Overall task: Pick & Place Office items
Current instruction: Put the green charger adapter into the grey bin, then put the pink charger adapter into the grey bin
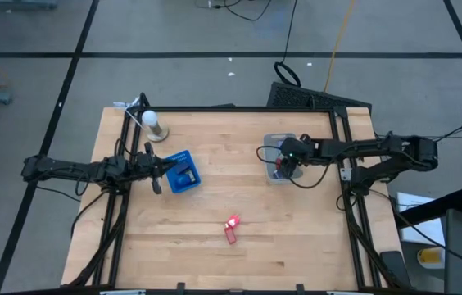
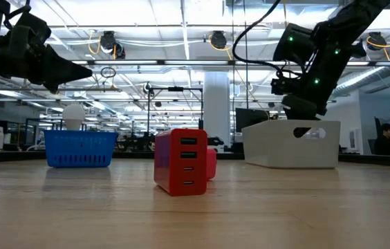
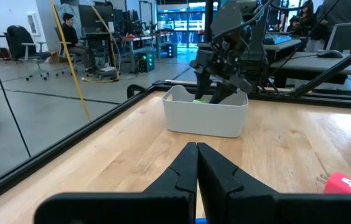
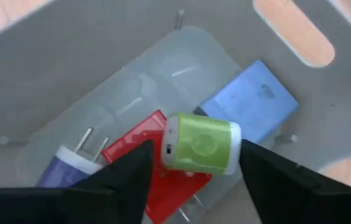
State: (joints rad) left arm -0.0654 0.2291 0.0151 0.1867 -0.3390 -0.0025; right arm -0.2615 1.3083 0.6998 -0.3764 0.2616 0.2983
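— Four chargers sat in the clear bin (image 4: 70, 56), right?
— Yes: green charger (image 4: 201, 144) on top, between the right end effector (image 4: 194, 177)'s parted fingers, ungripped; red (image 4: 135, 146), blue (image 4: 250, 109) and purple (image 4: 70, 165) ones beneath.
— And the left end effector (image 3: 196, 163)?
— Closed, empty, beside the blue basket (image 1: 183, 171). Another red charger (image 1: 231, 229) lay on the counter (image 1: 239, 262).

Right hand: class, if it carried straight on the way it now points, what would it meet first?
Probably the green charger, which sits between the fingers of the right hand inside the clear bin. It lies on a red piece, beside a blue one. Depth is unclear.
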